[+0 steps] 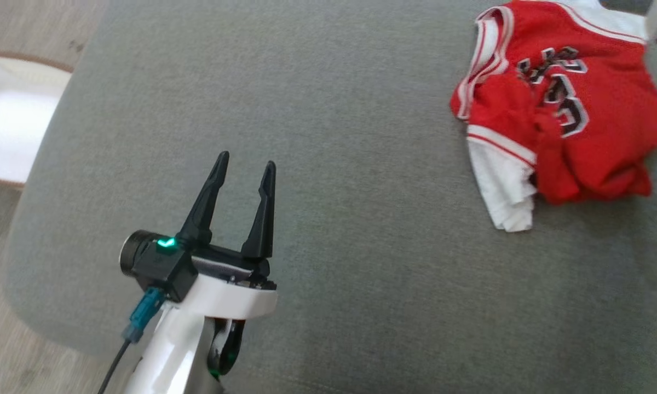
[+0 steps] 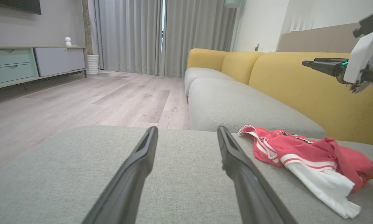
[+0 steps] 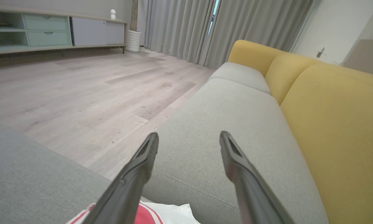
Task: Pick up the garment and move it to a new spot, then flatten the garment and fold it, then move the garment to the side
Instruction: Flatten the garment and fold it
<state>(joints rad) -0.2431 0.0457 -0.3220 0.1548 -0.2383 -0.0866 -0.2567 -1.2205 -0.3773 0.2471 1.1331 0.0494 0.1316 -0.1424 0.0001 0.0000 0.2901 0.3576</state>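
The garment (image 1: 558,115) is a red jersey with white trim and a white layer under it. It lies crumpled at the far right of a grey cushion (image 1: 328,109), and nothing holds it. My left gripper (image 1: 246,160) hovers open and empty over the cushion's near left, well apart from the garment. In the left wrist view the garment (image 2: 298,149) lies to the right of my open left gripper (image 2: 187,129), with my right gripper (image 2: 307,63) high above it. In the right wrist view my right gripper (image 3: 189,134) is open and empty, and the garment (image 3: 168,216) sits low between its fingers.
A yellow-backed sofa (image 2: 298,87) with grey seats stands beyond the cushion. Wooden floor (image 2: 80,99) lies to the left, with a low sideboard (image 2: 25,62) and curtains behind. A white seat (image 1: 11,120) stands on the floor by the cushion's left edge.
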